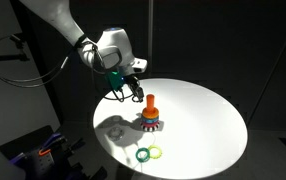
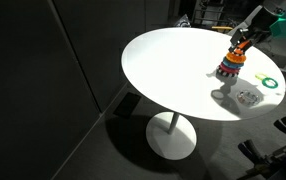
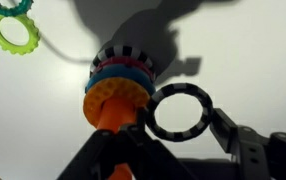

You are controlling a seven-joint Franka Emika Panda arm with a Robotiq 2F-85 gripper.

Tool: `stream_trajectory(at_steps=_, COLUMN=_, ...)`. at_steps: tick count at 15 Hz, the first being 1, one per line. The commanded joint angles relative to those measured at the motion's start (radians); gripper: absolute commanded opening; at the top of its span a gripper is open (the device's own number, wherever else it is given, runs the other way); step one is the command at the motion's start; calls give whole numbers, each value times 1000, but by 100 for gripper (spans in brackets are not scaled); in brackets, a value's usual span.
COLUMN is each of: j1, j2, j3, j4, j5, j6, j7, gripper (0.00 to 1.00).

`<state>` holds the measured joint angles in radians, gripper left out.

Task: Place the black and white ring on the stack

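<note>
My gripper (image 3: pixel 179 122) is shut on the black and white ring (image 3: pixel 179 91), which is pinched between the two fingers. In the wrist view the ring hangs right beside the orange peg top of the stack (image 3: pixel 114 100), whose blue and red rings widen to a striped base. In both exterior views the gripper (image 1: pixel 133 86) (image 2: pixel 245 38) hovers just above and beside the stack (image 1: pixel 150 120) (image 2: pixel 230 68) on the white round table (image 1: pixel 208 115) (image 2: pixel 168 70). The held ring is hard to make out in the first of those views but visible in the second.
A green ring (image 1: pixel 143 155) and a yellow ring (image 1: pixel 157 152) lie flat near the table's front edge, apart from the stack. They also show in the wrist view's top left corner (image 3: pixel 13 32). The surroundings beyond the table are dark.
</note>
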<state>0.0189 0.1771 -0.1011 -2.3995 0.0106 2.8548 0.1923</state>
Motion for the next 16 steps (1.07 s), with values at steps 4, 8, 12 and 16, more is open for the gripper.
stream_trajectory(at_steps=4, j1=-17, j2=-68, j3=-23, j4=42, j5=-92, j6=-76, j7=29, gripper=42)
stream_trajectory(at_steps=8, j1=-35, j2=-58, j3=-35, j4=75, j5=-119, j6=-84, j7=32, gripper=42)
stream_trajectory(at_steps=12, j1=-47, j2=-49, j3=-45, j4=94, j5=-132, j6=-85, j7=32, gripper=42)
stream_trajectory(at_steps=16, j1=-55, j2=-31, j3=-50, j4=107, j5=-128, j6=-82, j7=29, gripper=42)
